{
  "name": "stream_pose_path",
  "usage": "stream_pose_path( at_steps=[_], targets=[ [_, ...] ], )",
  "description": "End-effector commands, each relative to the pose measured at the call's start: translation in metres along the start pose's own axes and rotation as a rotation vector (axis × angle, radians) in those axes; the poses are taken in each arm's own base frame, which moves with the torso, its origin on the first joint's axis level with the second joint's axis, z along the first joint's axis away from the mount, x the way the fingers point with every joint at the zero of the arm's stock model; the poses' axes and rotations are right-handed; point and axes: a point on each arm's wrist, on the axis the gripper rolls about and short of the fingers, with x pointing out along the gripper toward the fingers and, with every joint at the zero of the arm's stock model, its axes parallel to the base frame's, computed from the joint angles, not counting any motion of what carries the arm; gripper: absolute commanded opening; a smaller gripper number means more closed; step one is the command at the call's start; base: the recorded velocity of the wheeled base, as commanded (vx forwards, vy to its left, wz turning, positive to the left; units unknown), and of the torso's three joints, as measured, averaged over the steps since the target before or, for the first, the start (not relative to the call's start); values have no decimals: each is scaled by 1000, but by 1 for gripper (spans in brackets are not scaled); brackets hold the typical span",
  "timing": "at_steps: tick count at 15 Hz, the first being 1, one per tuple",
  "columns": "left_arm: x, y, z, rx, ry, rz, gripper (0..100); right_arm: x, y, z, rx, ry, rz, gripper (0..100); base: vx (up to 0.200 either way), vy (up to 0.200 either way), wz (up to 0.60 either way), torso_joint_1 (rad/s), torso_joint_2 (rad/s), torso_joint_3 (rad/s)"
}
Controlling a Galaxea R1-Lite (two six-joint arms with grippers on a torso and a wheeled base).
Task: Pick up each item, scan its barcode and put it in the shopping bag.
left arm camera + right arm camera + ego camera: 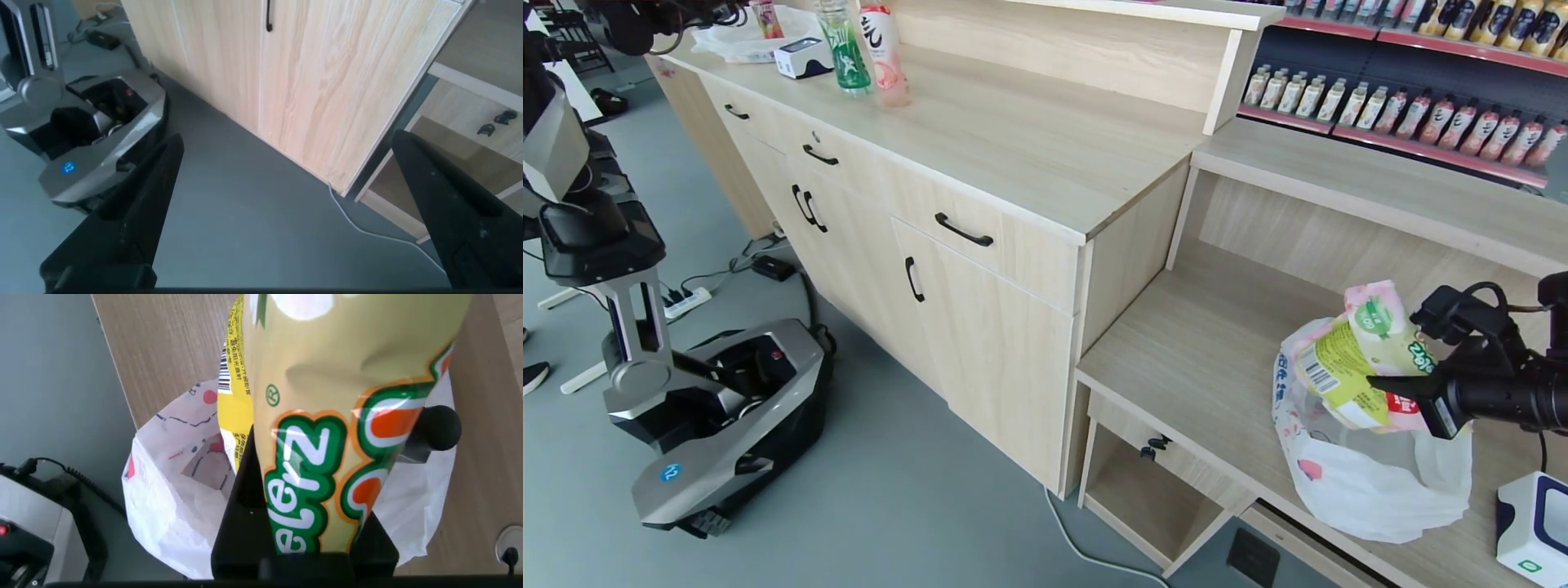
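My right gripper (1396, 392) is shut on a yellow-green snack bag (1347, 359) with a barcode on its side. It holds the snack bag tilted just above the mouth of the white plastic shopping bag (1364, 482), which sits on the low desk (1201, 343). In the right wrist view the snack bag (327, 392) sits between the fingers (237, 514), with the shopping bag (172, 482) below it. A green bottle (845, 49) and a pink bottle (882, 53) stand on the far counter (1029, 139). My left gripper (286, 143) hangs open over the grey floor, holding nothing.
A white and blue scanner (1535, 527) stands at the desk's near right corner. A small white box (800, 57) and a crumpled plastic bag (735, 41) lie on the counter's far end. Store shelves of bottles (1405, 106) run behind the desk. Cabinet doors (327, 73) face the floor.
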Motion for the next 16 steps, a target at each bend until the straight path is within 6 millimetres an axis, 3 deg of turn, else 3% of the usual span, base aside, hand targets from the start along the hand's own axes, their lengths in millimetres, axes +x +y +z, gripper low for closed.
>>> stream_pose_path(
  at_steps=[1, 16],
  targets=[
    [0, 0, 0, 0, 0, 0, 100, 10, 0, -9, 7, 29, 22, 0, 0, 0, 0, 0, 0, 0],
    [0, 0, 0, -2, 0, -1, 100, 24, 7, -61, -61, 169, 97, 0, 0, 0, 0, 0, 0, 0]
  ],
)
